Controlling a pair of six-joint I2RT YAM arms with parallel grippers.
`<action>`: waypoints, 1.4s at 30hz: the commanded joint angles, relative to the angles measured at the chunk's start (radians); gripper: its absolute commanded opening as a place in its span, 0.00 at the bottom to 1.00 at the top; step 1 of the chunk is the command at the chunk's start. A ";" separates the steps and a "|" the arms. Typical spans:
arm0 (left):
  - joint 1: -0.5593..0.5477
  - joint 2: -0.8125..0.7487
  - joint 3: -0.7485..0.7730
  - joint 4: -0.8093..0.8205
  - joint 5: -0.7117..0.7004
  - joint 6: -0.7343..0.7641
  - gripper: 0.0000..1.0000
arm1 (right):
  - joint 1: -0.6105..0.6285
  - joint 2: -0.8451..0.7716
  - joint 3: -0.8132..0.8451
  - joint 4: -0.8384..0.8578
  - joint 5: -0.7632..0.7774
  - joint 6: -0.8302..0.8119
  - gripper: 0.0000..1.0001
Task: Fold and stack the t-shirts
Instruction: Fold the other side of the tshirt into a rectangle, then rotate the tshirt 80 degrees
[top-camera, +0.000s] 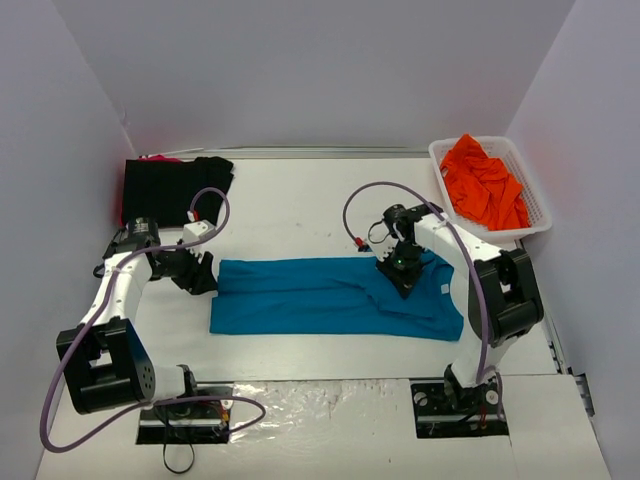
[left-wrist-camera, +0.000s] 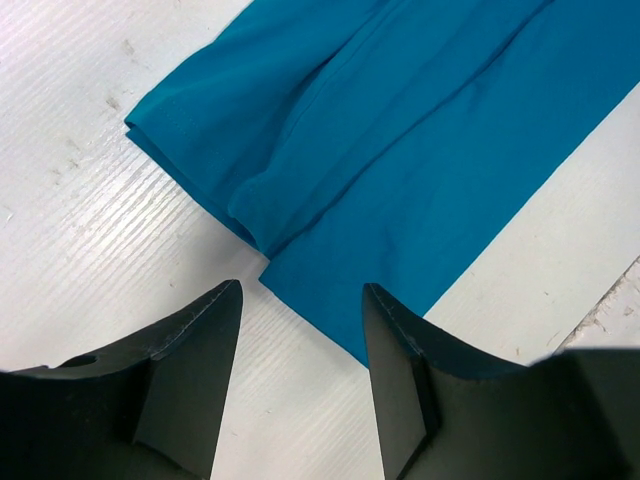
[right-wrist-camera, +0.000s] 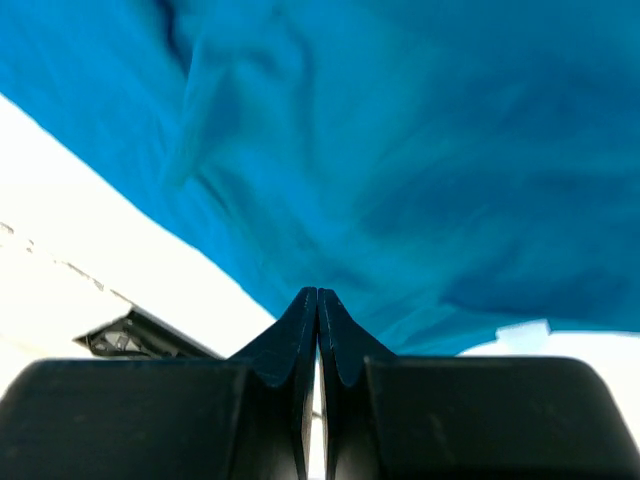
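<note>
A teal-blue t-shirt (top-camera: 330, 297) lies flat across the middle of the table, folded into a long band. My left gripper (top-camera: 207, 277) sits at its left end, low over the table. In the left wrist view that gripper (left-wrist-camera: 302, 288) is open, with bare table between its fingers and the shirt's hem (left-wrist-camera: 420, 130) just ahead. My right gripper (top-camera: 404, 280) moves just above the shirt's right part near the collar. Its jaws (right-wrist-camera: 318, 292) are shut, tips just above the teal cloth (right-wrist-camera: 400, 150), with no fold seen between them. A black t-shirt (top-camera: 175, 188) lies folded at the back left.
A white slotted basket (top-camera: 438, 152) at the back right holds crumpled orange t-shirts (top-camera: 485, 185). Grey walls close in the table on three sides. Both arms' cables arch over the table beside the shirt.
</note>
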 joint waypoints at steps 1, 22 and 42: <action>0.005 -0.013 0.006 -0.025 0.038 0.028 0.50 | 0.011 0.064 0.047 -0.034 -0.033 0.005 0.00; 0.006 0.013 0.017 -0.023 0.016 0.017 0.53 | 0.105 0.181 0.062 0.021 -0.039 -0.038 0.00; 0.006 -0.100 -0.036 0.087 -0.053 -0.044 0.66 | -0.127 0.032 -0.097 0.064 0.059 -0.047 0.00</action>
